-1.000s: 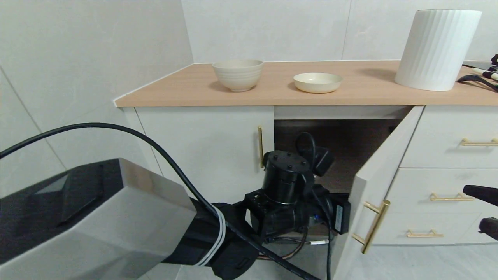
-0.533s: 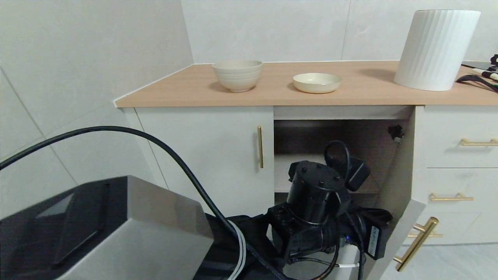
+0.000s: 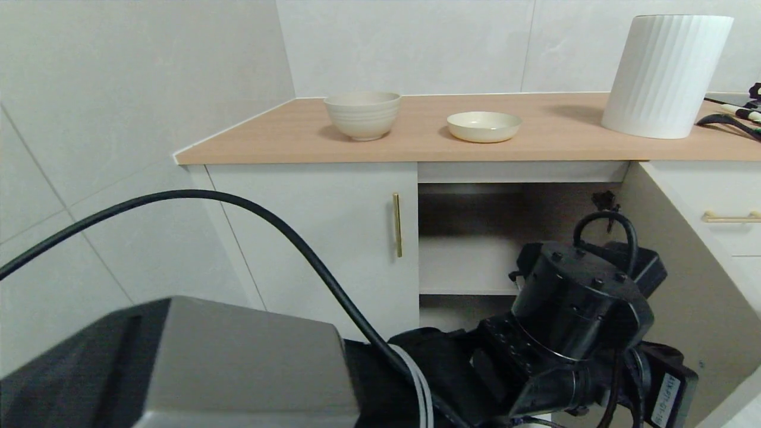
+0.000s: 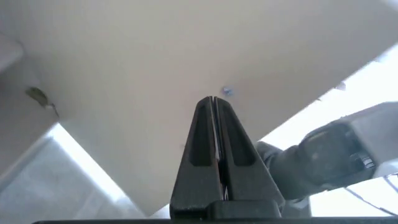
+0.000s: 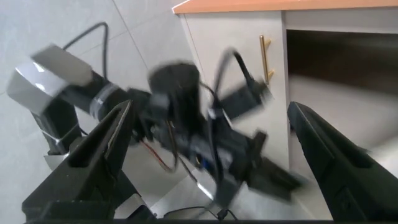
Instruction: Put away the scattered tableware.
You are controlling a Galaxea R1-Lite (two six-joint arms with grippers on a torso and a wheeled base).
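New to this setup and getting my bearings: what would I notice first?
The cupboard under the counter stands open, its door swung wide to the right, with the left gripper shut close against its inner face. On the counter stand a bowl, a shallow dish and a tall white ribbed jar.

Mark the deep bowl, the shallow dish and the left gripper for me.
deep bowl (image 3: 362,116), head view, on its ribbed outer wall.
shallow dish (image 3: 484,126), head view, on its inside floor.
left gripper (image 4: 213,107), left wrist view, between its closed fingertips.

Grey boxy arm (image 3: 238,356), looping black cable (image 3: 196,192), black left gripper (image 4: 213,101).
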